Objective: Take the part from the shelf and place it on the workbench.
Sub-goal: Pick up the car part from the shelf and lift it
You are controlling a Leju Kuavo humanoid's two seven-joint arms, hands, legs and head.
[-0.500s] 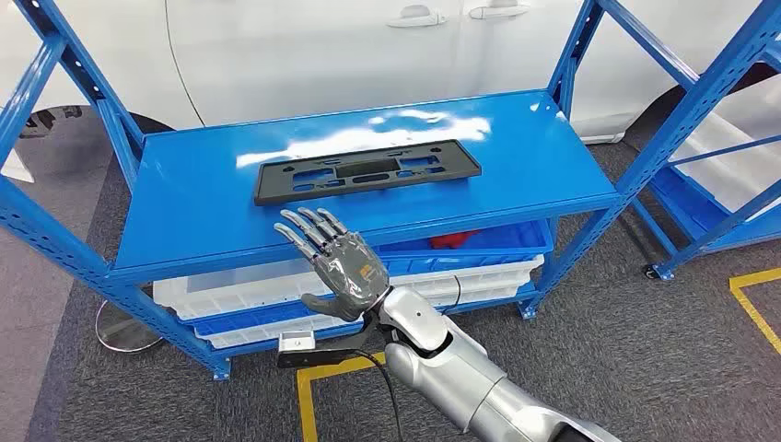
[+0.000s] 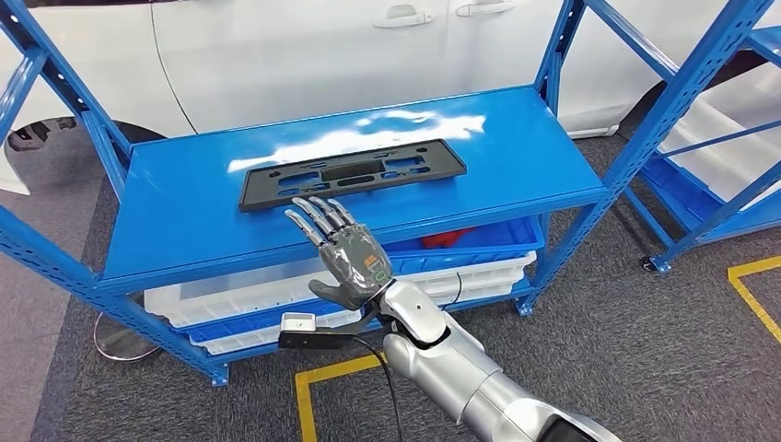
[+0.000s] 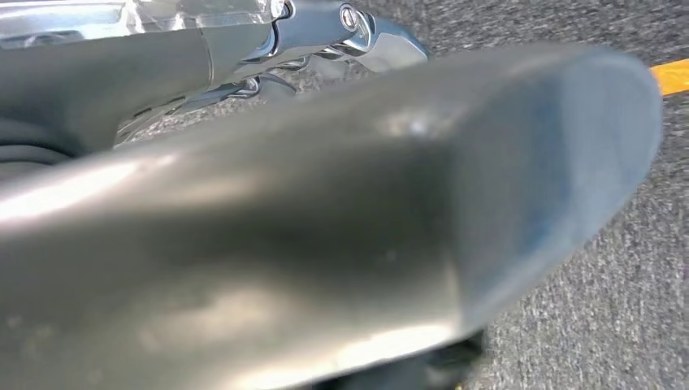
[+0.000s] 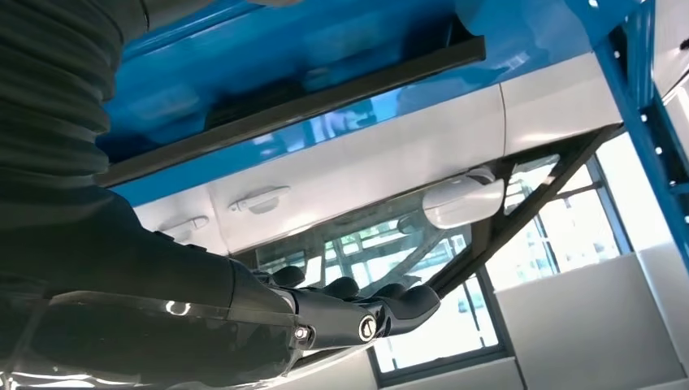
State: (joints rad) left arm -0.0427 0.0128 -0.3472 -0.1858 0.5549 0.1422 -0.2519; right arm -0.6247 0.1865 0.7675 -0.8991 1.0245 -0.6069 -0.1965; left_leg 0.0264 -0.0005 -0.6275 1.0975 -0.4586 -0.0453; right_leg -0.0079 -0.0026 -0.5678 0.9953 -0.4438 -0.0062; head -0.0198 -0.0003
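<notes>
Part (image 2: pixel 353 174), a flat black plate with cut-outs, lies lengthwise on the top board of the blue shelf (image 2: pixel 184 216), towards its back half and untouched. The right hand (image 2: pixel 343 254) hovers just in front of it, palm roughly upright, its fingers (image 2: pixel 313 219) spread and straight, the tips near the plate's front edge but apart from it; it holds nothing. In the right wrist view the same plate shows as a dark strip on the blue board, with the fingers (image 4: pixel 382 305) extended towards it and clear of it. The left hand (image 3: pixel 325 244) hangs over grey carpet, seen too close and blurred to tell how its fingers lie.

By my judgement the task is at its start: the reach is under way, while the grasp, the lift and the carry to the worktop are all left to do.

Below the top board sit white trays (image 2: pixel 276 290) and a blue bin (image 2: pixel 479 241) with something red inside. A white car (image 2: pixel 322 55) stands behind the shelf, a second blue rack (image 2: pixel 709 157) to the right, and yellow floor tape (image 2: pixel 313 387) in front. Nothing lies between hand and plate; the thin plate lying flat may be awkward to get fingers under.
</notes>
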